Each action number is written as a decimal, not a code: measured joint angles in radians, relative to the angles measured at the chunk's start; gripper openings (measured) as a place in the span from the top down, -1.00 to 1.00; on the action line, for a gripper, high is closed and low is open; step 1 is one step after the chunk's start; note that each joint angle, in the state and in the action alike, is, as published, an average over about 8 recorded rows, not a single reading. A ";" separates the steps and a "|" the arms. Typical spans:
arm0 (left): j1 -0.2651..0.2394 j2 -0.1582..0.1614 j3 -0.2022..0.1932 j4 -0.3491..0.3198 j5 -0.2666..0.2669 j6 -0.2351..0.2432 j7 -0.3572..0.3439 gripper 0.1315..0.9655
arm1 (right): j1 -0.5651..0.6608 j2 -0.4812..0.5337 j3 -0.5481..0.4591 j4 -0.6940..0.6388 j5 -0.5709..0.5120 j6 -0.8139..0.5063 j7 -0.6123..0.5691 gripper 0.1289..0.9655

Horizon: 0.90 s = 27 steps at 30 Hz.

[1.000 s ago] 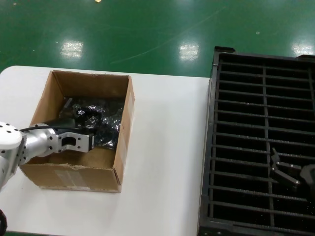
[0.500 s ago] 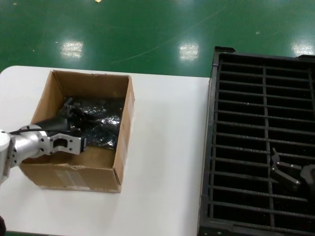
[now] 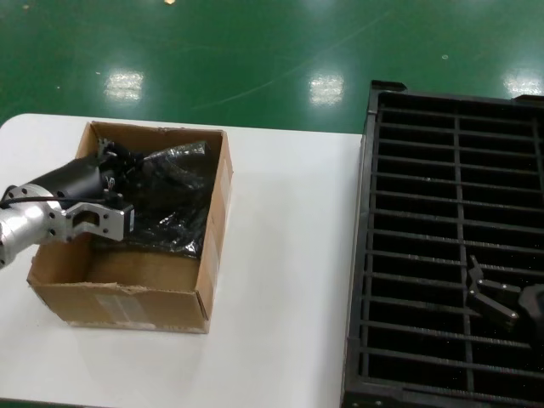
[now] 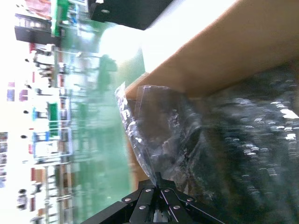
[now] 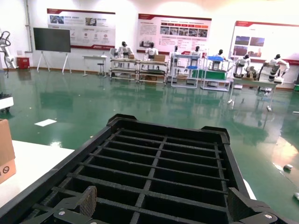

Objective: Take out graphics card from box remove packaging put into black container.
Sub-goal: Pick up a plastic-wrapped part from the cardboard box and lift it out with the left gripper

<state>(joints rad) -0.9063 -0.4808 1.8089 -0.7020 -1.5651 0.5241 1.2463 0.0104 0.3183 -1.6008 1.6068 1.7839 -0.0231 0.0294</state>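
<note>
Left pincer [image 3: 109, 170] is clenched on the bag [image 3: 170, 200] and has pulled back and up toward the box's [image 3: 127, 297] far left corner. A second ago it sat low over the near half of the box, with the bag lying flat and crumpled on the floor of it. Now the bag is drawn up: one corner stands above the far rim, the rest hangs down inside against the right wall. The left wrist view confirms it, with crinkly film [image 4: 163, 126] stretched away from the fingertips [image 4: 156, 198] and the cardboard wall behind.

Box itself has not shifted on the table [image 3: 289, 255].

The card can't be seen as such; the bag looks dark and full, so probably the card is still inside. Judgement only.

Right pincer [image 3: 493, 297] is parked over the black tray [image 3: 367, 255], same place as before, jaws spread, holding nothing.

Meaning: the take-out step is under way, not finished, since most of the bag is still below the rim. Unbagging and slotting into the tray are not started. Risk: grip is on thin film only, so the load could slip or swing on the lift.
</note>
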 joint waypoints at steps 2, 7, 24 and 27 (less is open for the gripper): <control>0.021 -0.020 0.006 -0.066 0.015 -0.006 -0.050 0.98 | 0.000 0.000 0.000 0.000 0.000 0.000 0.000 -1.00; 0.087 -0.083 0.020 -0.249 0.067 -0.018 -0.213 0.98 | 0.000 0.000 0.000 0.000 0.000 0.000 0.000 -1.00; 0.500 -0.324 -0.139 -0.939 0.082 -0.101 -0.573 0.98 | 0.000 0.000 0.000 0.000 0.000 0.000 0.000 -1.00; 0.571 -0.343 -0.163 -1.015 0.054 -0.101 -0.573 0.98 | 0.000 0.000 0.000 0.000 0.000 0.000 0.000 -1.00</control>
<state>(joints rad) -0.3353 -0.8240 1.6462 -1.7167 -1.5111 0.4235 0.6728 0.0104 0.3183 -1.6008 1.6068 1.7839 -0.0231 0.0294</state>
